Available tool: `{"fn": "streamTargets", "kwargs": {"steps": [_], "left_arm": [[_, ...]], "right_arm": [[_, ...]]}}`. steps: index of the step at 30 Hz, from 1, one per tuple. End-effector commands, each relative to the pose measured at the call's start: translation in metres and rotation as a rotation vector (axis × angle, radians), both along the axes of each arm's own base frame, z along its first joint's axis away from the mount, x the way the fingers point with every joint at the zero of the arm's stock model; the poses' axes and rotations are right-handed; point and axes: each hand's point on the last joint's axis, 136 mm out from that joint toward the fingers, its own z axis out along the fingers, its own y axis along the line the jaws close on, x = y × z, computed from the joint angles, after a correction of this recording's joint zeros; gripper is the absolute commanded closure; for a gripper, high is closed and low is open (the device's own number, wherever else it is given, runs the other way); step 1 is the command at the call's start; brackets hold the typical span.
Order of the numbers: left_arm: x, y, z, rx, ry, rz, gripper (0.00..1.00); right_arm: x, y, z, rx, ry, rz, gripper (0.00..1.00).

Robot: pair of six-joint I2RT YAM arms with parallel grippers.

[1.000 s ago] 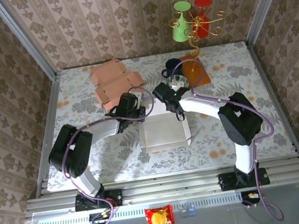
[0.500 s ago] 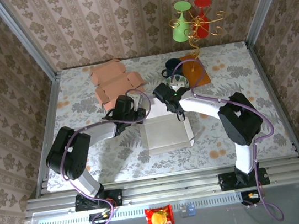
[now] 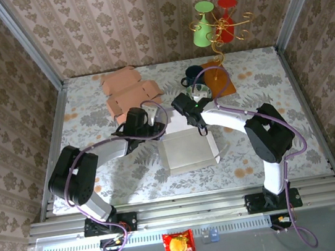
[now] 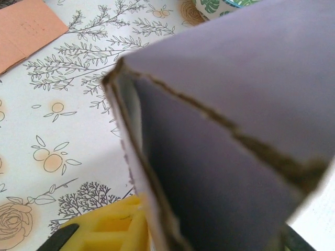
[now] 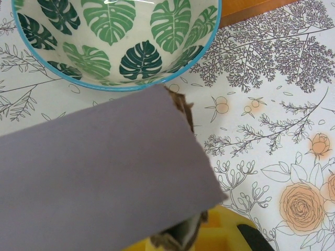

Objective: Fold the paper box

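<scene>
The bench (image 3: 90, 108) has a flowered cloth (image 3: 255, 82), and patterned wallpaper (image 3: 110, 27) closes it on three sides. The grey box (image 3: 188, 150) lies mid-bench. The right hand (image 3: 201, 128) seems clenched on its far edge; whether the left hand (image 3: 156, 123) grips I cannot tell.

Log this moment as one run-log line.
step: folding | grey cardboard box: on floral table | right pincer: shut on its flap near leaf-patterned bowl | left pincer: at its far-left corner, grip unclear

Right end effector (image 3: 202, 129) clamped shut, left end effector (image 3: 156, 123) facing it
</scene>
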Motion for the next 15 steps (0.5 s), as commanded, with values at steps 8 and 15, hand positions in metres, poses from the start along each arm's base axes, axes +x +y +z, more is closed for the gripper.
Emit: {"fn": "streamTargets", "kwargs": {"steps": [8,15], "left_arm": [[-0.021,-0.017,0.028,-0.107,-0.041,-0.144,0.69],[-0.034,-0.019,0.024,-0.125,-0.027,-0.211,0.63]], "right_arm": [[-0.007,0.001,-0.009,-0.006,0.032,-0.006,1.00],[-0.006,0.002,-0.007,-0.002,0.022,0.002,1.00]]}}
